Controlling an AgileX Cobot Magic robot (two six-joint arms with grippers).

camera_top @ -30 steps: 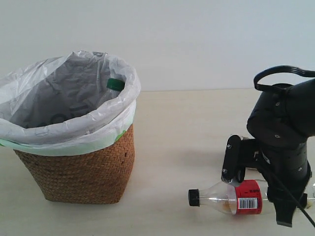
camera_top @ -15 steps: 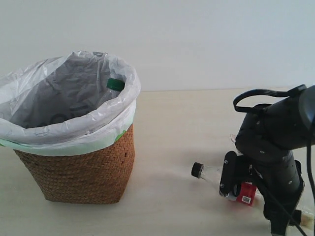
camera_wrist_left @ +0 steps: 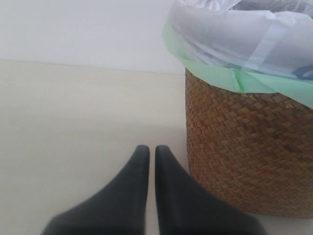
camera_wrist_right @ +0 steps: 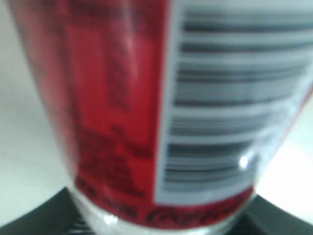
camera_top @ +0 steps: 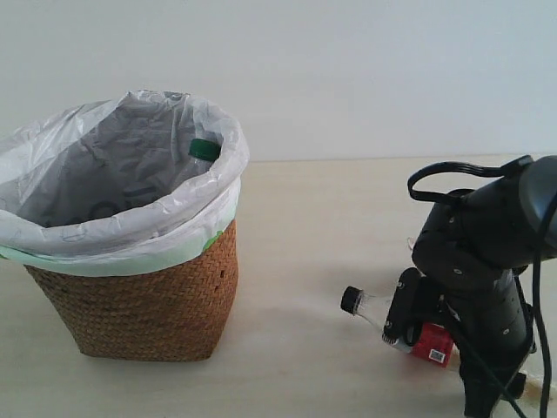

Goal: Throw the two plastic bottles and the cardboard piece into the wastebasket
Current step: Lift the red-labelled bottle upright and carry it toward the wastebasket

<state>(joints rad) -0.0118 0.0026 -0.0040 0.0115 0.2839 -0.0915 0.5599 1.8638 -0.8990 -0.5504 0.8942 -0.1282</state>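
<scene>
Black-capped bottle [camera_top: 369, 306] lies on counter [camera_top: 331, 226], right pincer [camera_top: 416, 329] clamped across its red label; left pincer [camera_wrist_left: 152, 152] closed, empty, beside wastebasket [camera_wrist_left: 244, 161]

Pale table [camera_top: 331, 218], wicker wastebasket [camera_top: 139, 300], black-capped bottle [camera_top: 371, 307]

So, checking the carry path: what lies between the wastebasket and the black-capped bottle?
Only bare table between wastebasket and bottle, seen in the exterior view.

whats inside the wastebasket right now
A green-capped bottle leans inside the wastebasket. Only its cap shows; the bag liner hides the rest and the bottom.
</scene>
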